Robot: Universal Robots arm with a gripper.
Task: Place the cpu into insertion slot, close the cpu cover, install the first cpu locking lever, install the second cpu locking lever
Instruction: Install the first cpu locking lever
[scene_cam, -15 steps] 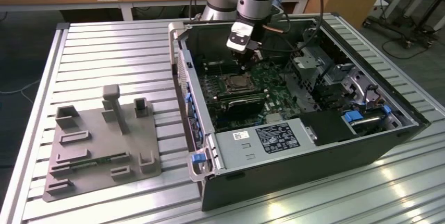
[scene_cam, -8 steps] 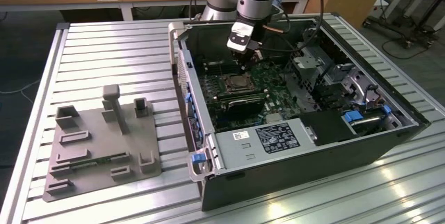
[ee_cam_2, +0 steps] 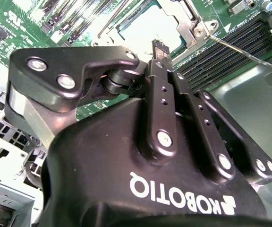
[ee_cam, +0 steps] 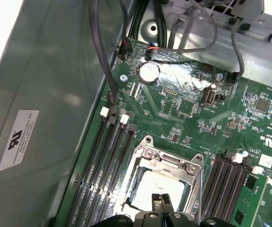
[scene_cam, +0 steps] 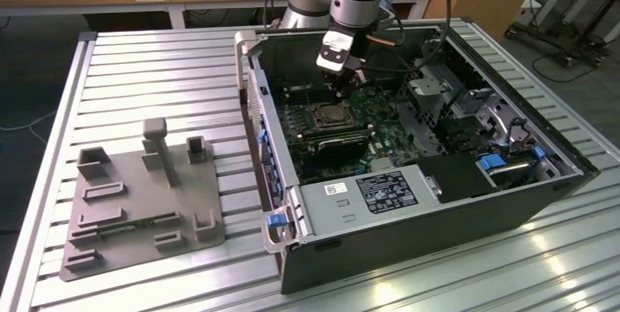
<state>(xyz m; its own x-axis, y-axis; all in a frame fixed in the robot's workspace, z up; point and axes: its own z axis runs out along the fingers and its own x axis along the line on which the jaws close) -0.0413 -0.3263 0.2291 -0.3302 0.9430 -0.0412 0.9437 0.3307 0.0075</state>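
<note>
Gripper (ee_cam: 162,201) tips pressed together, hangs just above the cpu (ee_cam: 160,185) seated in the insertion slot (ee_cam: 169,161) under the cpu cover (ee_cam: 193,185); likely best kept narrow to press the slot-side locking lever (ee_cam_2: 240,48) down squarely.

Motherboard (ee_cam: 188,109) is green; cpu (ee_cam: 160,183) silvery-grey; cpu cover (ee_cam: 166,158) silver; gripper (ee_cam: 162,199) black; table (scene_cam: 145,72) silver w/ ribs.

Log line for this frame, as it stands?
gripper: shut, just above chip | chip: seated in board | cover: down around chip
</note>
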